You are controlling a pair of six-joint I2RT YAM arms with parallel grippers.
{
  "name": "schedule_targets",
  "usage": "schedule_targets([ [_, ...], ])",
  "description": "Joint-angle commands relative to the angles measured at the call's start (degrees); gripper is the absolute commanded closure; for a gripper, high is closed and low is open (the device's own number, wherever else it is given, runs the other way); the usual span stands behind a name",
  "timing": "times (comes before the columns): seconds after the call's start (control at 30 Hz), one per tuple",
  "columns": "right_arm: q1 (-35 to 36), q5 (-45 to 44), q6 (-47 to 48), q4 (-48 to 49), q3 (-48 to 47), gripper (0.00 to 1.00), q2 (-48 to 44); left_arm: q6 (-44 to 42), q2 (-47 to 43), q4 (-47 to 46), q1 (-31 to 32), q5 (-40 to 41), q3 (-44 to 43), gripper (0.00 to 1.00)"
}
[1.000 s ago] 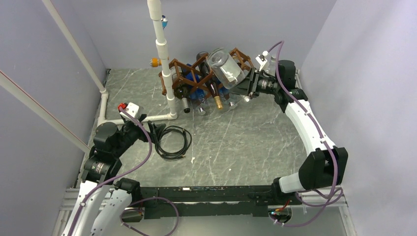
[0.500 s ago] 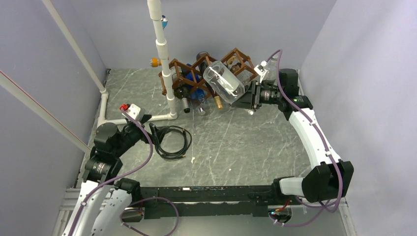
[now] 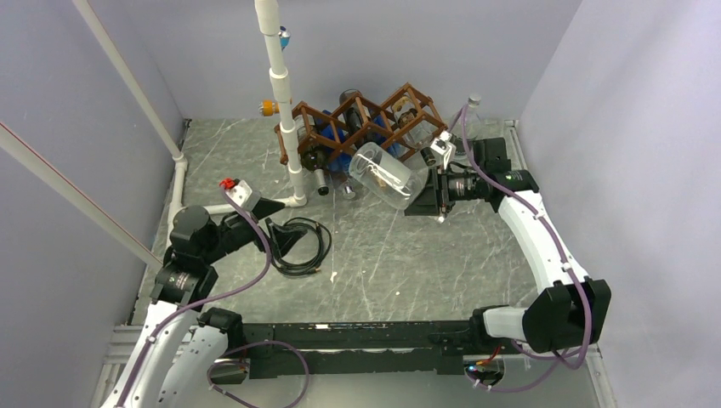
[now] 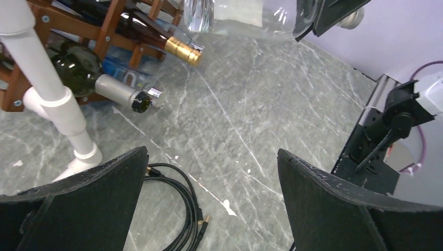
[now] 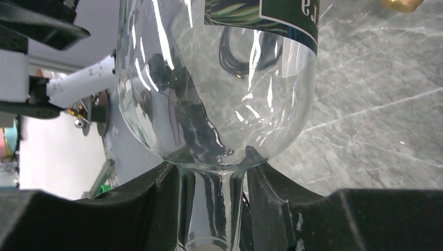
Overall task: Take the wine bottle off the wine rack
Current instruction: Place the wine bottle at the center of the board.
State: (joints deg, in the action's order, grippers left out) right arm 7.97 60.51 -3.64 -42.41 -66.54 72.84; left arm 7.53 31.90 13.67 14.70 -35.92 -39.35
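The dark brown lattice wine rack [image 3: 384, 108] stands at the back of the table with several bottles in its lower cells. My right gripper [image 3: 422, 194] is shut on the neck of a clear glass wine bottle [image 3: 379, 175], which hangs in the air in front of the rack, clear of its cells. In the right wrist view the neck [image 5: 211, 204] sits between my black fingers and the bottle's body [image 5: 217, 78] fills the frame. My left gripper [image 3: 285, 223] is open and empty, high over the table at the left; its fingers [image 4: 334, 198] frame table and part of the black cable.
A white PVC pipe post [image 3: 281, 93] stands left of the rack. A coiled black cable [image 3: 299, 246] lies on the table under my left gripper. Dark bottles [image 4: 104, 78] with a silver cap and a gold cap [image 4: 183, 50] stick out of the rack. Purple walls enclose the table.
My right gripper has drawn the clear bottle out of the rack, forward and down. My left gripper has moved slightly right over the cable.
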Motion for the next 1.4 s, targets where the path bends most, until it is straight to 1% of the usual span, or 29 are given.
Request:
schedule_targets([
  [0.0,0.41,7.53,13.70,-0.54,-3.50,1.00,-0.50,1.67,0.76,-5.07,-0.11,-5.55,0.65,0.00],
  [0.1,0.71,6.84,18.72,-5.05,-3.78,1.00,1.20,1.79,1.01,-5.73,0.30,-5.49,1.17,0.00],
  [0.3,1.16,4.88,32.12,-15.52,-5.64,1.00,5.77,1.43,2.64,-5.82,2.09,-5.08,1.39,0.01],
  [0.47,1.59,2.57,39.49,-20.09,-5.62,1.00,8.49,-0.34,3.46,-4.37,6.23,-1.78,1.06,0.01],
  [0.57,1.81,1.17,42.92,-21.94,-5.36,1.00,9.66,-1.53,3.97,-3.45,10.15,1.35,0.74,0.01],
  [0.7,2.39,-0.87,47.51,-25.19,-5.54,1.00,11.49,-1.73,4.54,-3.81,17.20,5.57,0.72,0.01],
  [0.8,2.81,-2.74,52.51,-29.54,-6.46,1.00,13.62,-2.05,5.11,-4.29,23.19,10.80,0.76,0.01],
  [0.93,3.36,-5.64,60.10,-36.15,-8.47,1.00,17.44,-2.71,7.80,-8.88,33.89,20.15,2.84,0.00],
  [1.03,3.71,-8.28,62.00,-38.69,-9.21,1.00,19.71,-4.71,12.39,-12.24,41.53,28.22,4.04,0.00],
  [1.1,4.17,-10.27,62.08,-38.76,-8.94,1.00,20.28,-9.02,15.74,-15.14,46.57,34.94,4.59,0.00],
  [1.27,5.56,-13.88,61.03,-38.07,-8.07,1.00,20.59,-20.79,24.69,-23.72,56.46,46.00,6.50,0.01],
  [1.37,6.53,-15.93,59.96,-37.34,-7.53,1.00,20.59,-24.61,30.82,-26.52,58.64,49.69,5.79,0.00],
])
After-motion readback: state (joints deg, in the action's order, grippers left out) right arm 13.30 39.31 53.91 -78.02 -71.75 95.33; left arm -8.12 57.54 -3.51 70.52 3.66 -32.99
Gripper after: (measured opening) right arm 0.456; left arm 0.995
